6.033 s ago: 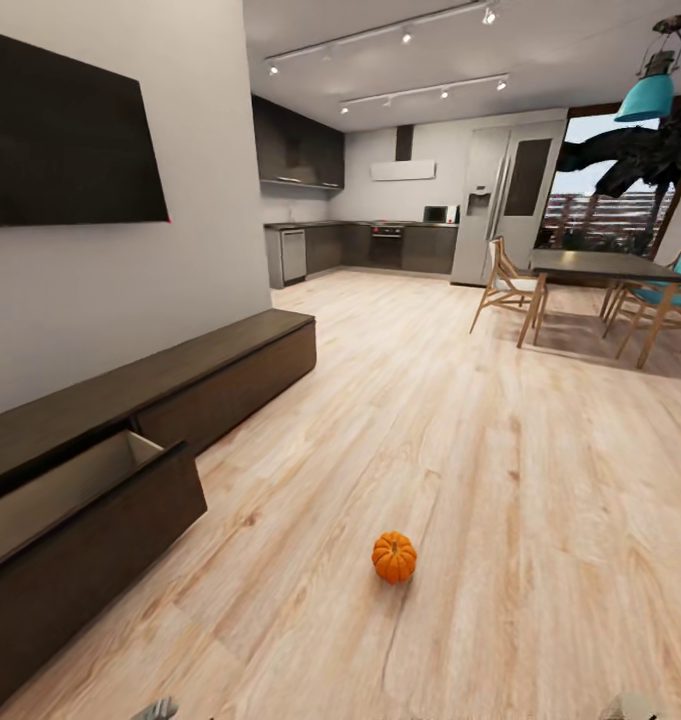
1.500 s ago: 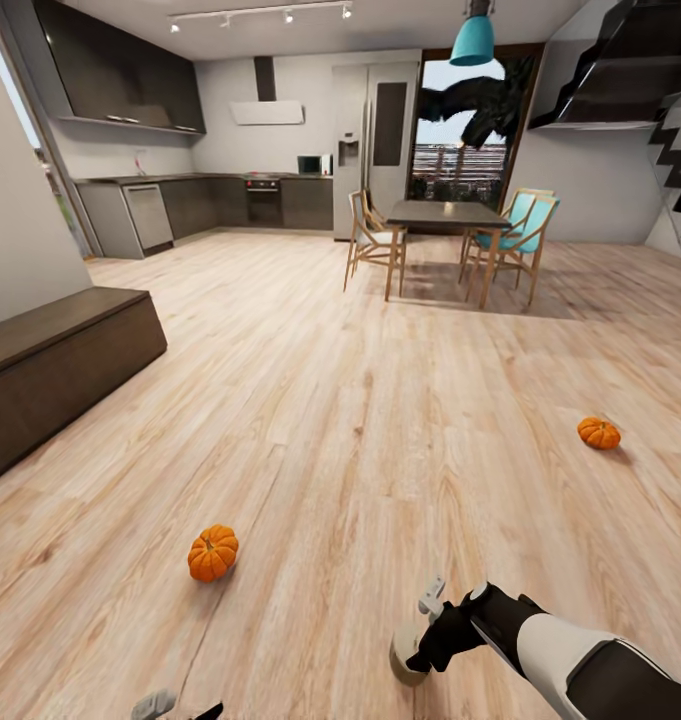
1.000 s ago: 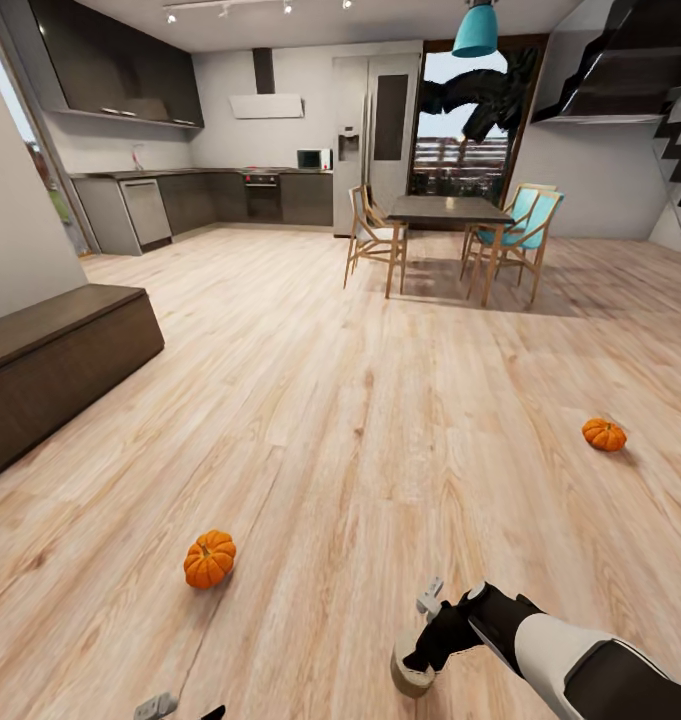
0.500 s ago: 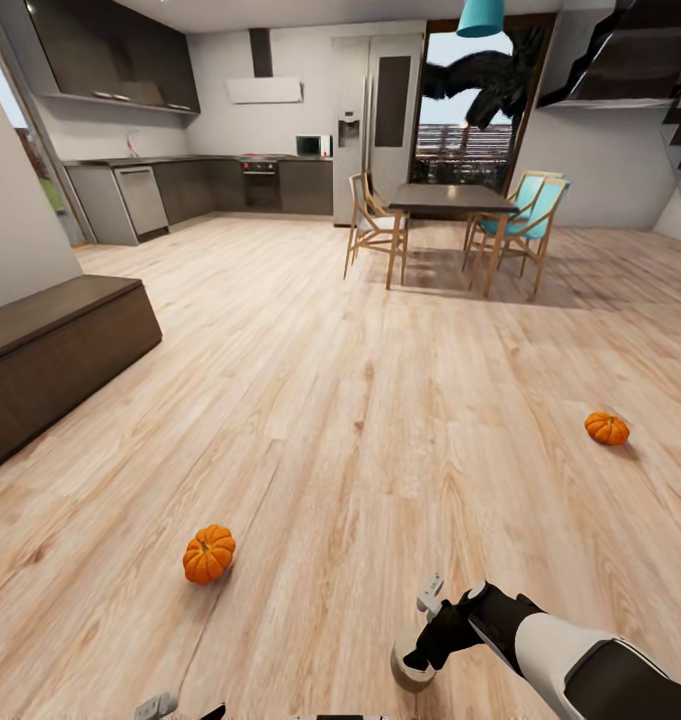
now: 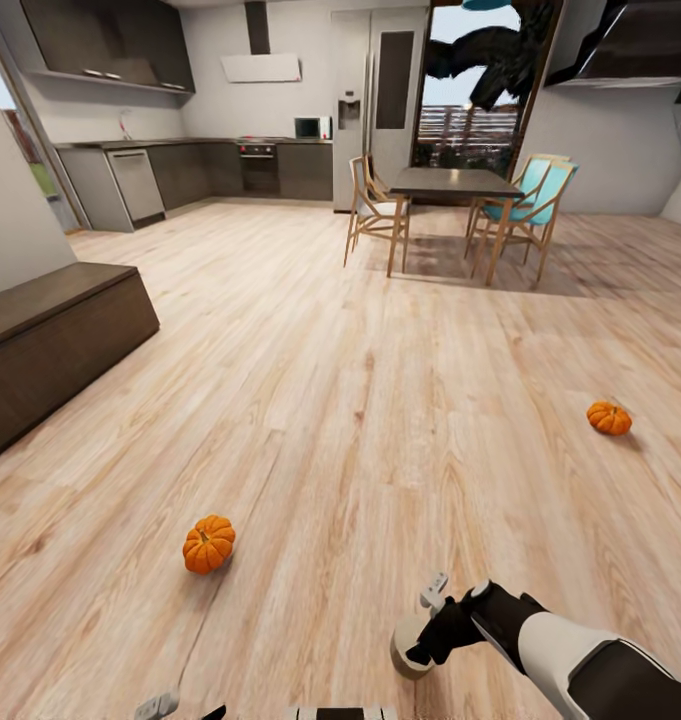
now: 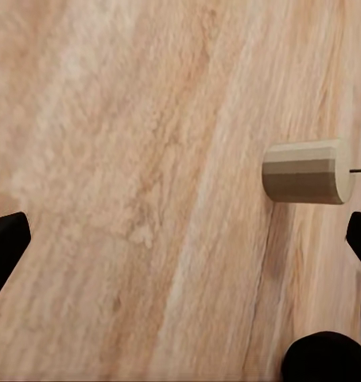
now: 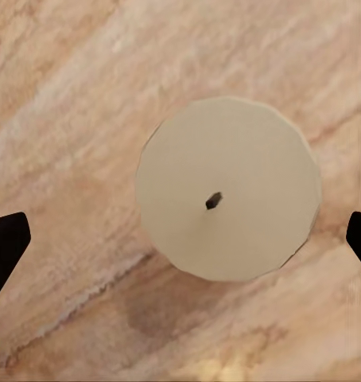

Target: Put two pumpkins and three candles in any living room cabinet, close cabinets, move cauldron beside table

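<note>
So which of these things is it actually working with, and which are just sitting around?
Job: near pumpkin; far pumpkin; candle under the open right gripper; cabinet.

Just there: dining table; chairs; fridge; kitchen counter.

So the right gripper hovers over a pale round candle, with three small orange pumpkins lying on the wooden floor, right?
Not quite: two orange pumpkins, one near and one farther, lie on the wooden floor, as the head view shows. The right gripper does hover over the pale round candle.
</note>
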